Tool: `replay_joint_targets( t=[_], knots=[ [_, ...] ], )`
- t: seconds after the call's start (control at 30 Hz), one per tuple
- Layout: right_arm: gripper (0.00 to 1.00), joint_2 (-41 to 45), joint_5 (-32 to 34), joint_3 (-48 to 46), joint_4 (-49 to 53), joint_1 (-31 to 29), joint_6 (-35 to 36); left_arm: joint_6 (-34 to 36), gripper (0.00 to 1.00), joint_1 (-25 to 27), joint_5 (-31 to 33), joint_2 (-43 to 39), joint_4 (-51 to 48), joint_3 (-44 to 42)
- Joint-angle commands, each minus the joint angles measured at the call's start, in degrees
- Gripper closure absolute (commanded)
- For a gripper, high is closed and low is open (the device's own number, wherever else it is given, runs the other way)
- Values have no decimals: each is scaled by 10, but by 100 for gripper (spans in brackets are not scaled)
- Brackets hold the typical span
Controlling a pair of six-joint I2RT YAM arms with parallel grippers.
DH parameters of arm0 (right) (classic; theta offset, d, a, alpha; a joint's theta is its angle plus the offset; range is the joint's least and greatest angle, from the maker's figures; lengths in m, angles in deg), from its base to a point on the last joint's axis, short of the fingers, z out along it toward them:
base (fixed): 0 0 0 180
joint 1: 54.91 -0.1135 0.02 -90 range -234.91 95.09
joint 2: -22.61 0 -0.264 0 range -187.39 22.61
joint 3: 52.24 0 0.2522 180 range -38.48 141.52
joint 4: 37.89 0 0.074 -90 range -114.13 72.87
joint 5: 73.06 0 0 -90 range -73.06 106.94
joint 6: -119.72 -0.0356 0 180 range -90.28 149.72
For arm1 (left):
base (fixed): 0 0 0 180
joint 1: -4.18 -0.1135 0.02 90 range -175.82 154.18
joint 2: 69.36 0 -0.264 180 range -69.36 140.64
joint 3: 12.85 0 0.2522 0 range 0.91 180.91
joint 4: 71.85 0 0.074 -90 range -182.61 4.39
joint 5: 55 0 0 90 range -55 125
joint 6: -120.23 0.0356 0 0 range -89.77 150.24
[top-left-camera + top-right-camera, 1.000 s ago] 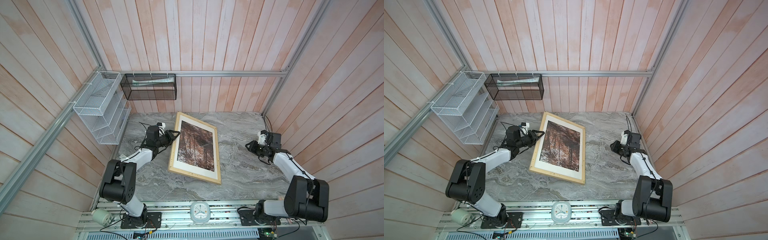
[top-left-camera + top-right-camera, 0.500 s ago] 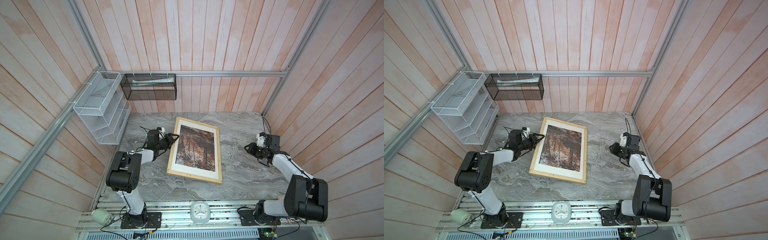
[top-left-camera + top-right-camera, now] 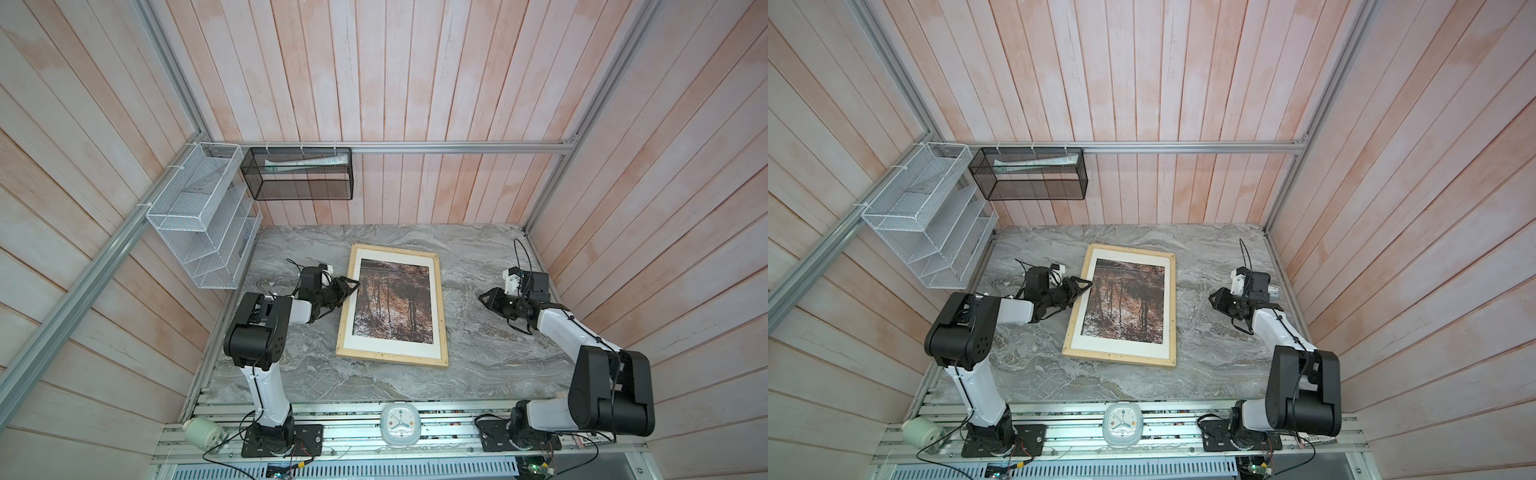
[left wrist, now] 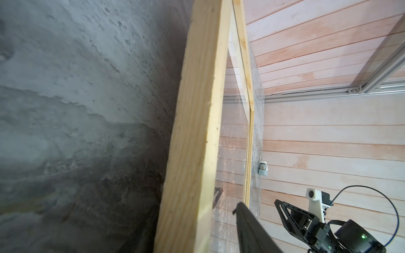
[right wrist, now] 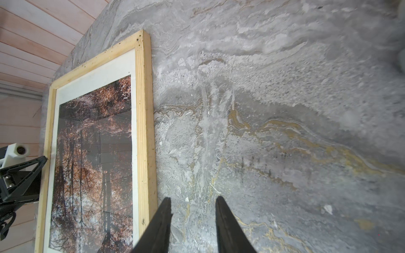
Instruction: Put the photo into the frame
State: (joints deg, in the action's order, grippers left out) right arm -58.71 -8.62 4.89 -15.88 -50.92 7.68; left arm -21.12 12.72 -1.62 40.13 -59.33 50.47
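Observation:
The frame (image 3: 390, 360) of pale wood is in the middle of the marble table, its left side still slightly raised, seen in both top views. The autumn forest photo (image 3: 392, 301) sits inside it, ringed by a white mat (image 5: 96, 72). My left gripper (image 3: 351, 286) is at the frame's left rail (image 4: 197, 131), open. One of its fingers (image 4: 245, 223) hangs over the glass, clear of the wood, and the other is hidden behind the rail. My right gripper (image 5: 192, 200) is open and empty, low over bare table just right of the frame's right rail (image 5: 144, 131).
A white wire rack (image 3: 199, 224) hangs on the left wall and a black mesh basket (image 3: 297, 174) on the back wall. A small clock (image 3: 400, 424) sits on the front rail. Wooden walls close in on both sides of the table (image 3: 498, 345).
The frame's raised left side has come down toward the table, while its right side stayed in place. My left gripper followed its left rail and its jaws widened. The right gripper barely moved.

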Motion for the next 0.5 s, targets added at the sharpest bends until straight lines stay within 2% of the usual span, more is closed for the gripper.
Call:
replay_joint_targets(
  t=[0.0, 0.23, 0.47],
  knots=[
    [63, -19, 4, -2, -18, -27, -14, 29, 44, -2, 23, -3, 12, 2],
    [63, -58, 15, 14, -32, -76, -26, 85, 44, -2, 81, -20, -63, 9],
    [63, -71, 24, 22, -34, -93, -31, 114, 44, -3, 114, -45, -111, 8]
  ],
)
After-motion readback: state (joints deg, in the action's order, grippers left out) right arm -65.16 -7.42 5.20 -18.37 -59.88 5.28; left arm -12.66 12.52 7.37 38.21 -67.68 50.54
